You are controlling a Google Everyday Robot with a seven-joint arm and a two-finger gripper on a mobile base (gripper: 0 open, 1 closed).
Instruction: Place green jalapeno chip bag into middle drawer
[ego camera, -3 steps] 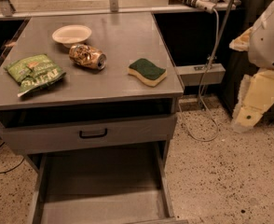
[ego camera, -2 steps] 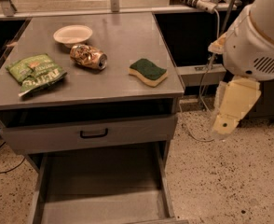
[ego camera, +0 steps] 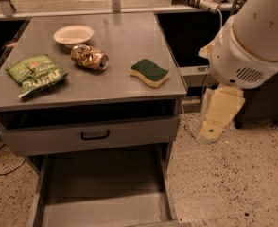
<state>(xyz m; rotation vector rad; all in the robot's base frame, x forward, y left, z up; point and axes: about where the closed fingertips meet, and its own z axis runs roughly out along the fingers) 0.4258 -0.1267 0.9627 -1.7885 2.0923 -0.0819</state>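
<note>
The green jalapeno chip bag [ego camera: 35, 74] is lying crumpled on the left part of the grey tabletop [ego camera: 125, 32], close to its left and front edges, with nothing gripping it.

The white arm [ego camera: 252, 46] is reaching in from the upper right. Its bulky rounded housing is hanging beyond the table's right edge, over the speckled floor [ego camera: 233, 178]. Below that housing the cream-coloured gripper [ego camera: 214, 124] is pointing down and slightly left, beside the table's front right corner at about the level of the drawer front [ego camera: 44, 138] with the black handle. It is well apart from the bag, and whether it is parted or closed is not showing from this angle.

The middle drawer [ego camera: 101, 190] is standing pulled out beneath that drawer front, its flat floor facing up between low side walls.

On the tabletop, a green-and-yellow sponge [ego camera: 150, 72] is sitting near the right front edge. A crushed can [ego camera: 89, 57] is lying near the bag, to its right. A white bowl [ego camera: 73, 34] is resting just behind the can. A stretch of tabletop is lying between can and sponge.
</note>
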